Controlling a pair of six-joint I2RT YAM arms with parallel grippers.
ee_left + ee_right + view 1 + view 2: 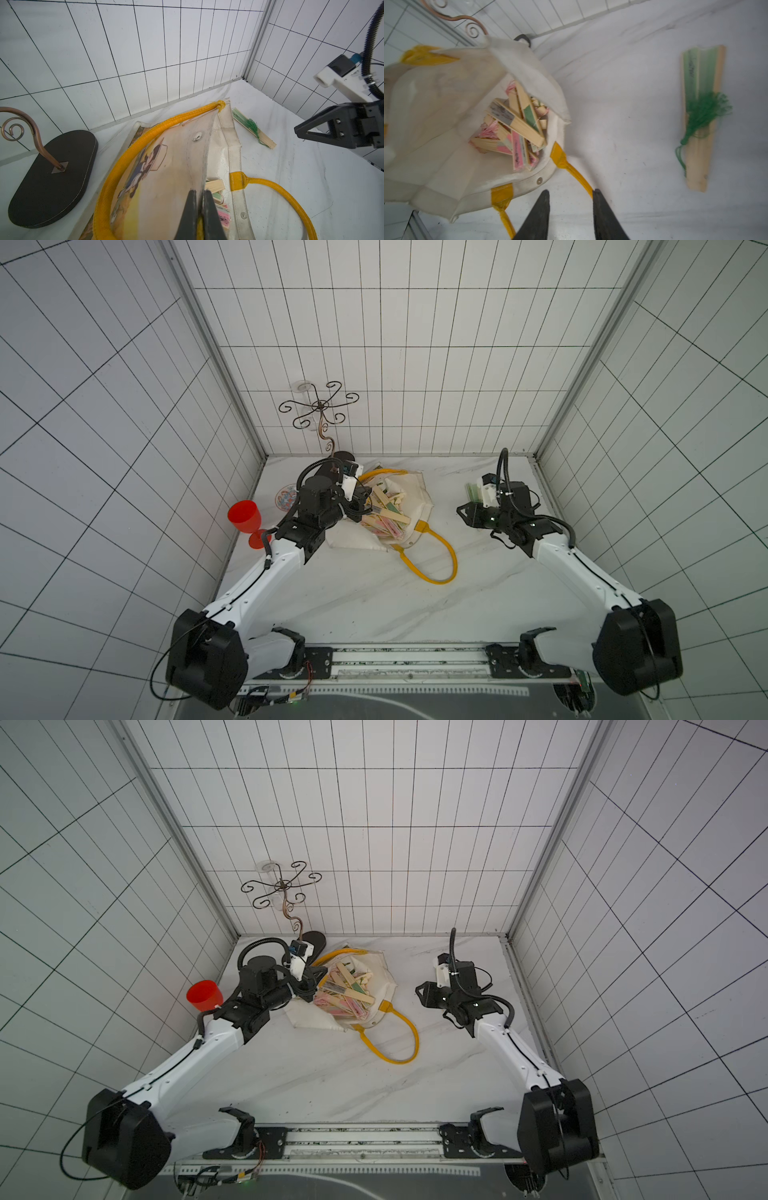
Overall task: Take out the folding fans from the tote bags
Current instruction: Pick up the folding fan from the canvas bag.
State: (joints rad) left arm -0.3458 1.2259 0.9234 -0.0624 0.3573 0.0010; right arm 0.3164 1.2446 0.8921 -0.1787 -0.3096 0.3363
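1. At the front edge of the marble-patterned bench (374, 605), the two arms rise from their rail and reach toward the back.
2. A loop of yellow handle (446, 560) lies flat near the middle of the bench, trailing forward from the bag's mouth.
3. A red plastic goblet (245, 517) stands at the left edge, beside the left arm.
4. The cream tote bag (417, 497) lies slumped in the back half of the bench, left of centre, with its mouth gaping. A cartoon print shows on one side in the left wrist view.
5. Inside that mouth sits a jumble of closed folding fans (517, 128). They are bamboo sticks with pink, green and grey-printed paper and pink tassels, crossing one another.
6. The left gripper (199, 192) is at the bag's left side with its jaws clamped together on the cloth rim, which rises from between them.
7. The right gripper (571, 191) hangs over the right half of the bench, apart from the bag and pointing toward it. Its jaws are partly spread with nothing between them.
8. One closed green fan (699, 116), its green tassel draped across it, lies alone on the bench outside the bag. It is toward the back right, between the bag and the right edge.
9. A small round patterned plate (286, 497) lies near the back left, partly hidden by the left arm.
10. A metal scroll stand (320, 406) rises from a dark oval base at the back edge, just behind the bag.
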